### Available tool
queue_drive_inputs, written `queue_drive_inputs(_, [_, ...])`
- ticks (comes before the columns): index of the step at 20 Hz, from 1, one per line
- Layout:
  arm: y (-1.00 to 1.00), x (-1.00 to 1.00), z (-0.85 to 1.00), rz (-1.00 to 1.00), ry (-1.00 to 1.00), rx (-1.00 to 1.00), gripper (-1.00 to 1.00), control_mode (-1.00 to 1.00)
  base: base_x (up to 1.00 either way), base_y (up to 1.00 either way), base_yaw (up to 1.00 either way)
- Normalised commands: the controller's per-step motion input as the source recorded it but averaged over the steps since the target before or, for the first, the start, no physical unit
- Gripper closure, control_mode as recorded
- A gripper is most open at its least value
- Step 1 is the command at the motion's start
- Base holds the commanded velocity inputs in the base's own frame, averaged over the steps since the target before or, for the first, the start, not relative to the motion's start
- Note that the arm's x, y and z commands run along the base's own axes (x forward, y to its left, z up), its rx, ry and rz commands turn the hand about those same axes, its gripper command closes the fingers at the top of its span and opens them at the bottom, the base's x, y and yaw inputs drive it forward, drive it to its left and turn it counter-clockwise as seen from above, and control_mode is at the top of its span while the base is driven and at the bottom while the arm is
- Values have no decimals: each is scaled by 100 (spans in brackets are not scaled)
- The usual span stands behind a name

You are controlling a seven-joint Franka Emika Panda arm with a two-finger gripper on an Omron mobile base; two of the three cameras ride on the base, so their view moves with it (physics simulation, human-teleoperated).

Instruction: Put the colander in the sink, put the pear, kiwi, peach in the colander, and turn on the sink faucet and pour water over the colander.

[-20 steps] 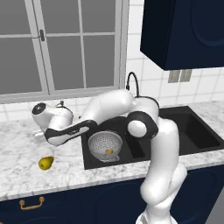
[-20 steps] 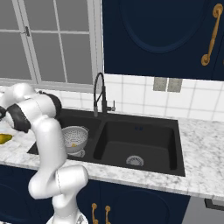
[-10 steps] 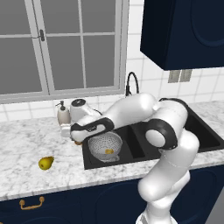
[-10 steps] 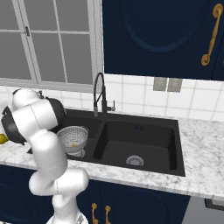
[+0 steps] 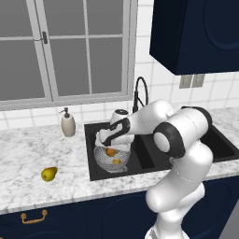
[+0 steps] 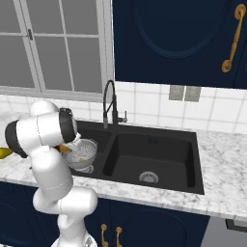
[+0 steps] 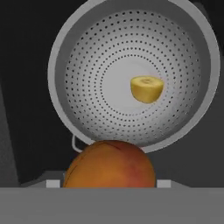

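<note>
One peach [image 7: 109, 164] clamped in the jaws above the upright, mouth-up colander [image 7: 83, 78], kiwi [image 7: 147, 89] inside.

Colander [image 7: 131, 65]: white-grey, dotted with rings of small dark holes. Kiwi [image 7: 147, 89]: golden-tan, paler top face. Peach [image 7: 109, 164], bottom centre: reddish-orange, darker streaks. Pear [image 5: 48, 173], lower left: yellow-green. Sink [image 6: 159, 144]: black. Counter [image 5: 28, 154]: white-grey marbled.

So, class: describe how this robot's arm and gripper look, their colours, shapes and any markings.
The arm is built of glossy white, rounded, tube-like segments with dark grey-black discs and bands at the joints. It rises from a bulbous white base. The gripper is white with small pale finger tips. No cables or markings are visible.
</note>
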Motion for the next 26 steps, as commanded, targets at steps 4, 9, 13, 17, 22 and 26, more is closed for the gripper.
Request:
queue_drive_inputs(4, [-61,66,-30,-4,14,0,100,-100,0,0,0])
queue_drive_inputs(9, [0,25,-35,-2,2,0,100,-100,0,0,0])
queue_drive_inputs(13, [0,3,-28,0,0,0,100,-100,0,0,0])
queue_drive_inputs(17, [0,0,-32,0,0,0,100,-100,0,0,0])
queue_drive_inputs(22, [19,1,-35,0,0,0,100,-100,0,0,0])
queue_drive_inputs(26, [16,15,-12,-1,0,0,-100,-100,0,0,0])
